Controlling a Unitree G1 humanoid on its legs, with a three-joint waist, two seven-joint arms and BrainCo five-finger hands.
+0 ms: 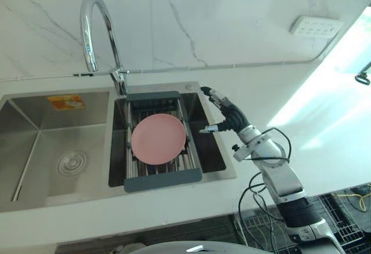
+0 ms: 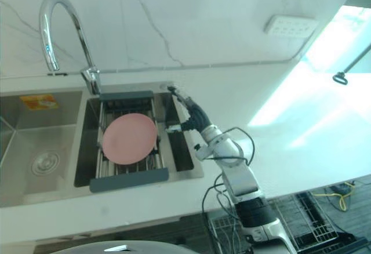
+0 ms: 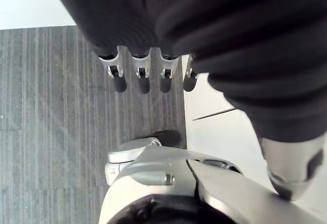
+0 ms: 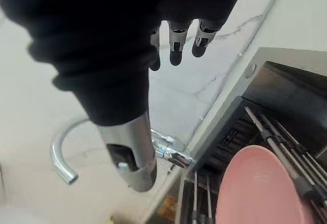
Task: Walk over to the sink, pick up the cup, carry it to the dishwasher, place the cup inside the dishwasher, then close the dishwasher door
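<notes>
With right hand [image 1: 229, 115] poised over the sink [image 1: 35, 149] rim, fingers released and empty, left hand [image 3: 141, 73] slack too, stands merely arrived: pink plate [image 1: 158, 138] lying ungrasped in rack [image 1: 164, 180], with lifting, carrying, loading, door-closing left.

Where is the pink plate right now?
In the eye views, the pink plate rests on the grey drain rack across the sink's right basin, near the faucet, with the right hand hovering by the basin's right edge.

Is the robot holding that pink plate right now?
No, the pink plate lies on the rack in the sink, and the right hand is open beside it, not touching it.
</notes>
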